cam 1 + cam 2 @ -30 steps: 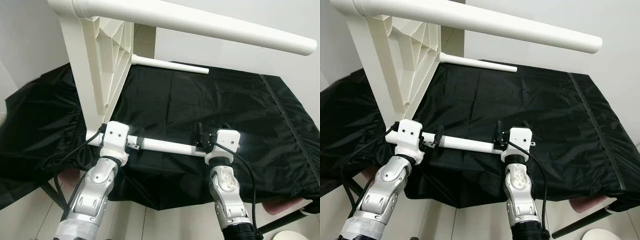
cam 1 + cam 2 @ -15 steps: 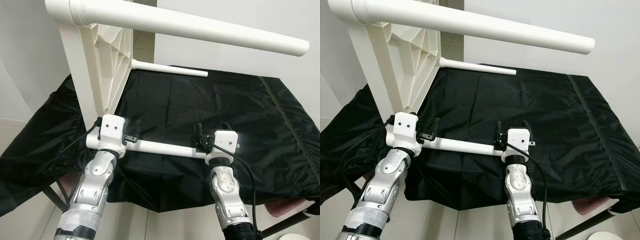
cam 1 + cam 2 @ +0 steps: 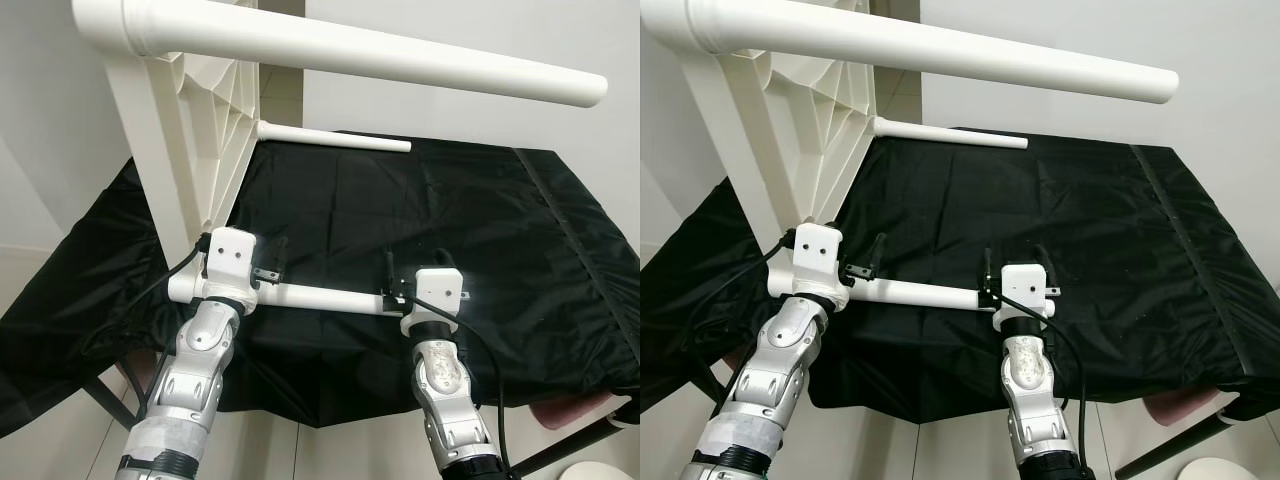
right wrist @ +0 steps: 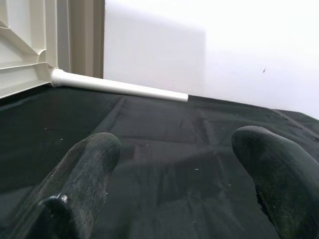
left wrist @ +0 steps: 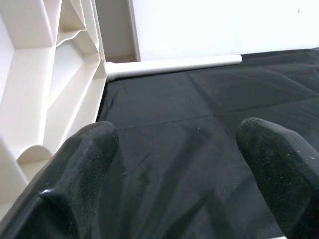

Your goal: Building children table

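Head views: both arms have drawn nearer since a second ago. The left gripper (image 3: 272, 262) and right gripper (image 3: 392, 282) flank the near table leg (image 3: 320, 298) beneath the tipped tabletop (image 3: 190, 130). Wrist views: each pair of fingers (image 5: 75, 169) stands apart, the far leg (image 4: 117, 87) ahead over black cloth (image 4: 164, 164); seating seems unfinished.

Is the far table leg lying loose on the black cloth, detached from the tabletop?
No, in the left eye view the far leg is joined at one end to the upended white tabletop and juts out above the black cloth.

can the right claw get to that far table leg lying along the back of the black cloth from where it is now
Probably yes. The right claw is open, and bare black cloth lies between it and the far table leg. It may need a long stretch forward.
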Tool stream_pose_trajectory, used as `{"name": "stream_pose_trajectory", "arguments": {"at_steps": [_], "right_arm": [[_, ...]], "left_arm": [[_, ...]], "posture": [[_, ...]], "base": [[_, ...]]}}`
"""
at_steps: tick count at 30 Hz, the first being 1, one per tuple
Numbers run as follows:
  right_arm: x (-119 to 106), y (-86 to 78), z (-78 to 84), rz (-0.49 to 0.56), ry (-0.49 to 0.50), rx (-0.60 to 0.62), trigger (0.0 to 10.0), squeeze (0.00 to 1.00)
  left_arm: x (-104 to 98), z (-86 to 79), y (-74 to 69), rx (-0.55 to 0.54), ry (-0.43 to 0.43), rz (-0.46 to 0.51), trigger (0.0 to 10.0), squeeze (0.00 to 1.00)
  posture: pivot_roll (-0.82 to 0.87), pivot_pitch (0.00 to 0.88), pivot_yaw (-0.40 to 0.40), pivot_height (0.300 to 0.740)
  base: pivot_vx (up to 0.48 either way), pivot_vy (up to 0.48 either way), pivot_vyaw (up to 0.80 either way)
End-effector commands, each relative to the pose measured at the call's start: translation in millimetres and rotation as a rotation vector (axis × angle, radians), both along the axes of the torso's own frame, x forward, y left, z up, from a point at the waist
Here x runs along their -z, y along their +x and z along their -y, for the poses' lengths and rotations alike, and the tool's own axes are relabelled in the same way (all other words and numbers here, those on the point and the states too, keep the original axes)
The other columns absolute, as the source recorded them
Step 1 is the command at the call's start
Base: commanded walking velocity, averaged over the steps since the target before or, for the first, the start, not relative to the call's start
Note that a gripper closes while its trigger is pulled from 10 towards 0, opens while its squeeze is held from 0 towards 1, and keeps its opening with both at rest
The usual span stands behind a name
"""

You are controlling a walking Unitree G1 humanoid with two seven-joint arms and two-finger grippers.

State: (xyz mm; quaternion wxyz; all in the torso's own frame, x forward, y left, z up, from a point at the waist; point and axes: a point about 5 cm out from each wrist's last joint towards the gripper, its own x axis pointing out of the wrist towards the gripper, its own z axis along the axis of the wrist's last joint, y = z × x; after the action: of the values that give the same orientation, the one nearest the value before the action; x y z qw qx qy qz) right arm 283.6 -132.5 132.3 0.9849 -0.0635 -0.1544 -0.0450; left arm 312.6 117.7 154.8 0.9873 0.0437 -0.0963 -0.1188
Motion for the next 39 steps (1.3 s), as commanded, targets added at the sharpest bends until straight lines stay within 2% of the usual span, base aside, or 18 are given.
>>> {"name": "stream_pose_trajectory", "arguments": {"at_steps": [1,14,19,31,34,39], "right_arm": [[-1,-1.9,0.9,0.009,-0.007,0.01,10.0,0.0],[-1,-7.3,2.3,0.005,-0.018,0.019,10.0,0.0],[-5,-12.2,5.2,0.018,0.019,0.017,10.0,0.0],[-7,-22.9,14.9,0.023,0.005,0.034,10.0,0.0],[-4,-30.0,22.0,0.017,0.017,0.057,10.0,0.0],[2,-34.4,25.1,-0.003,0.018,0.068,10.0,0.0]], "left_arm": [[-1,-2.5,1.3,-0.039,-0.004,0.012,10.0,0.0],[1,-3.9,-4.9,-0.027,0.019,0.014,10.0,0.0],[-1,-4.0,-11.1,0.019,0.011,0.035,10.0,0.0],[-3,-7.9,-23.9,0.067,0.002,0.055,10.0,0.0],[6,-13.0,-30.5,0.062,0.002,0.036,10.0,0.0],[12,-14.9,-32.9,0.053,0.013,0.019,10.0,0.0]], "posture": [[-0.04,0.052,0.028,0.74],[-0.03,0.076,0.029,0.74],[0.01,0.066,0.013,0.74],[0.02,0.038,-0.013,0.74],[0.01,0.021,-0.018,0.74],[0.0,0.008,-0.01,0.74]], "base": [[0.0,0.0,0.0],[0.0,0.0,0.0],[0.0,0.0,0.0],[0.0,0.0,0.0],[0.0,0.0,0.0],[0.0,0.0,0.0]]}}
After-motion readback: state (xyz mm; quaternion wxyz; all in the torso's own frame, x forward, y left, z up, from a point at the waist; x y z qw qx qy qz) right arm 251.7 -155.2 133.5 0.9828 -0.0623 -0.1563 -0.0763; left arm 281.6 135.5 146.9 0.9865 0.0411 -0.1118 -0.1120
